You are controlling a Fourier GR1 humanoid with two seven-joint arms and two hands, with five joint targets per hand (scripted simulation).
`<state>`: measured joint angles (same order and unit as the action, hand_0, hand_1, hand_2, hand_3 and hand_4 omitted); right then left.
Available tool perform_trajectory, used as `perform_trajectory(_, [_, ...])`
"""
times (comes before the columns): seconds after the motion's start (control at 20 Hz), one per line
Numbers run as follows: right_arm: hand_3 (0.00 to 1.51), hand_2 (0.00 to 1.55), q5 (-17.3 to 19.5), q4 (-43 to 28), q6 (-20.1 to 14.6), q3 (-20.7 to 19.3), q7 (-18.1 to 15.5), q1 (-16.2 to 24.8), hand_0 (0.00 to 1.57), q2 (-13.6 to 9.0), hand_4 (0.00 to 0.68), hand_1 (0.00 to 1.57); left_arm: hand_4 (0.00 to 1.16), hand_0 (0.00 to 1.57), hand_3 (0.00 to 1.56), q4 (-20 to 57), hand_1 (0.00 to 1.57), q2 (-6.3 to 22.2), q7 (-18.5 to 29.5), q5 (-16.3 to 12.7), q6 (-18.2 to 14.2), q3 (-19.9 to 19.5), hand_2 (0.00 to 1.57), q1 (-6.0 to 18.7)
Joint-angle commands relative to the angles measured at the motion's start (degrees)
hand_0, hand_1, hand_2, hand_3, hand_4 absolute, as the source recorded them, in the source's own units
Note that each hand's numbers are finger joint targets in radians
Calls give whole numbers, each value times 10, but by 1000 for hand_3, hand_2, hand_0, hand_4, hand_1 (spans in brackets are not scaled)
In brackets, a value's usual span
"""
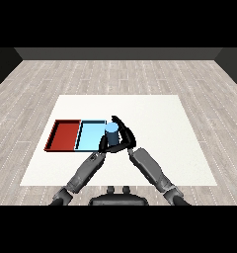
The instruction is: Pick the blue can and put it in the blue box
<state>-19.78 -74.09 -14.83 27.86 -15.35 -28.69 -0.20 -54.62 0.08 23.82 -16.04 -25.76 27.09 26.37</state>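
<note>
A blue can [111, 134] stands upright at the right edge of the light blue tray [90, 136], near the middle of the white table. My right hand [125, 137] is curled round the can from the right, with fingers above and behind it. On the can's left side, my left hand [103, 144] lies low against the light blue tray's right rim, and its fingers are hidden. I cannot tell whether the can rests on the table or is lifted.
A red tray [63, 135] lies directly left of the light blue tray, sharing a wall. The white table [155, 118] stretches to the right and back of the hands. Both forearms cross toward the middle.
</note>
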Motion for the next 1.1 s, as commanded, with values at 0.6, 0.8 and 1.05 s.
perform_trajectory(0.6, [0, 0, -28, -195, 92, -132, 9, 158, 0, -89, 0, 0, 1127, 1571, 1491, -28, 1571, 22, -40, 55, -8, -33, 1571, -6])
perform_trajectory(0.8, [0, 0, -59, -265, 95, -176, 9, 215, 0, -110, 0, 0, 1131, 1571, 1492, 49, 1571, 30, -1, 59, -1, -72, 1571, 10])
perform_trajectory(1.05, [0, 0, -57, -281, 96, -216, 12, 252, 0, -130, 0, 0, 1134, 1571, 1503, 50, 1571, 87, -50, 66, 13, -109, 1571, 32])
